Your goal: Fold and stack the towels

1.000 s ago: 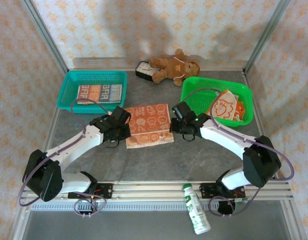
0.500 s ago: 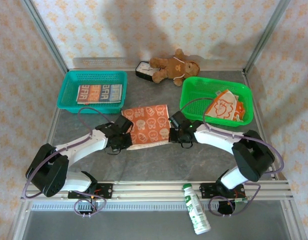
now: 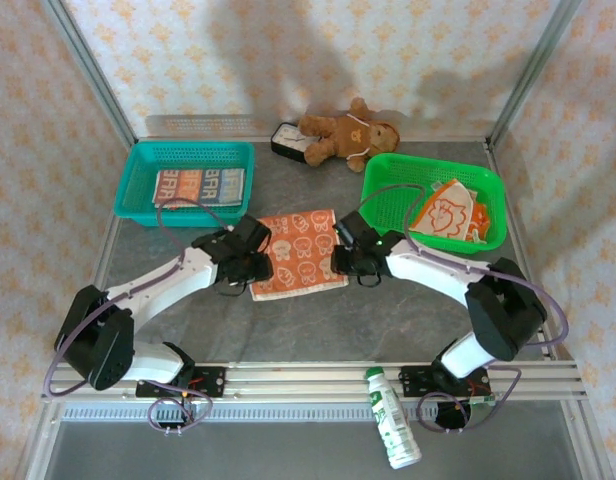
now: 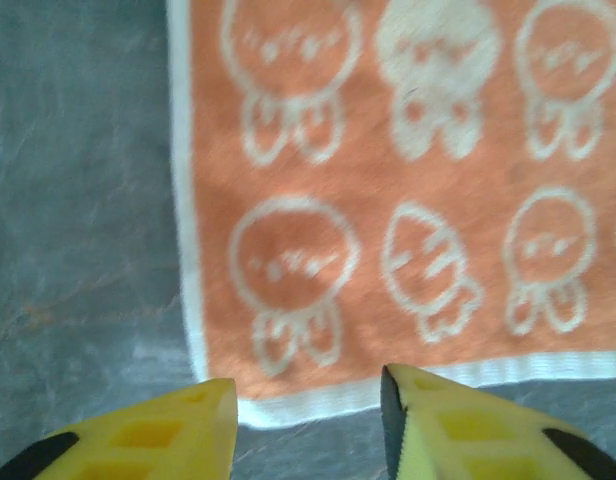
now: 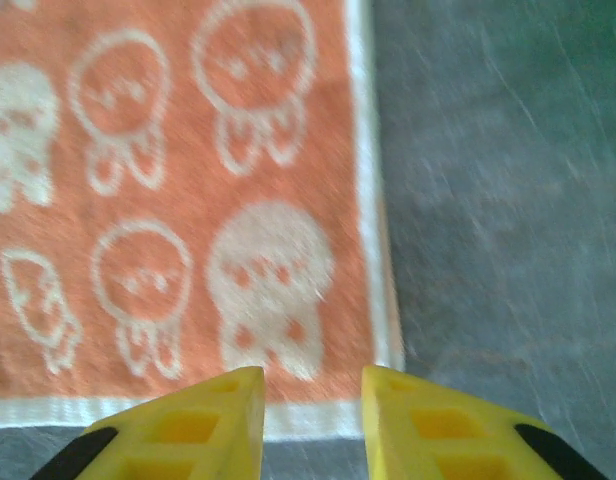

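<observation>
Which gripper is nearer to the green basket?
Right. The right gripper is at the orange towel's right edge, just beside the green basket's near-left corner; the left gripper is at the towel's left edge, farther away.

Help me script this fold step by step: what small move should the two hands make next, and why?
Probably lower both hands a little and pinch the towel. The left hand and right hand stand open over the near corners of the towel, which lies flat on the table, gripped by neither.
</observation>
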You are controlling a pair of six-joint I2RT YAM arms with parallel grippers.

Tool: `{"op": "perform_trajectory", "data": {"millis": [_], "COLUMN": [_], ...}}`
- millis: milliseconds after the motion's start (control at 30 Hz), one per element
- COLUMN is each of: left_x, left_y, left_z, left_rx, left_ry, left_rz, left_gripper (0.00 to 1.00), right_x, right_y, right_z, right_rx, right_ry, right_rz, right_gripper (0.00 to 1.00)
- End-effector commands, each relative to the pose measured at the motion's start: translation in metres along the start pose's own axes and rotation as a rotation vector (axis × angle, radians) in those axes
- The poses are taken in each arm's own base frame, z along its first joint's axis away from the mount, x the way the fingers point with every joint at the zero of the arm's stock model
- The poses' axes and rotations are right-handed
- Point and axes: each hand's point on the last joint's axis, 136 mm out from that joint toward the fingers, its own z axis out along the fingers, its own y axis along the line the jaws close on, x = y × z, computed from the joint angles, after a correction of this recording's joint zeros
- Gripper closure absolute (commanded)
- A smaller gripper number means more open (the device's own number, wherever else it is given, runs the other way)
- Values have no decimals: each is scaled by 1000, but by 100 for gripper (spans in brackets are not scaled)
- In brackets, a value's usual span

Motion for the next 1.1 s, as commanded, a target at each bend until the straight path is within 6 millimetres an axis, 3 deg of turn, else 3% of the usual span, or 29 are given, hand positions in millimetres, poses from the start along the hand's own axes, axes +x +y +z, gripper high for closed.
{"op": "perform_trajectory", "data": {"millis": [0, 67, 233, 467, 833, 967, 1067], "left_x": [-18, -25, -30, 9, 90, 101, 98], "left_y": [-8, -15, -20, -2, 37, 39, 36], "left_z": [8, 19, 47, 73, 52, 38, 23], "left_rx": [-27, -25, -54, -68, -67, -20, 12], "left_ry": [-26, -35, -8, 92, 158, 142, 123], "left_rz": [41, 53, 80, 62, 23, -9, -24], "left_gripper": [69, 80, 90, 94, 95, 94, 94], "right_x": [-11, -16, -17, 14, 92, 110, 101], "right_y": [10, 16, 22, 6, 3, 9, 13], "right_z": [12, 25, 55, 66, 44, 37, 25], "right_rx": [5, 5, 20, 39, 61, 39, 43], "right_ry": [3, 15, 66, 126, 160, 168, 138], "right_rz": [-42, -58, -85, -71, -86, -62, -64], "right_gripper": [78, 83, 89, 90, 90, 90, 90]}}
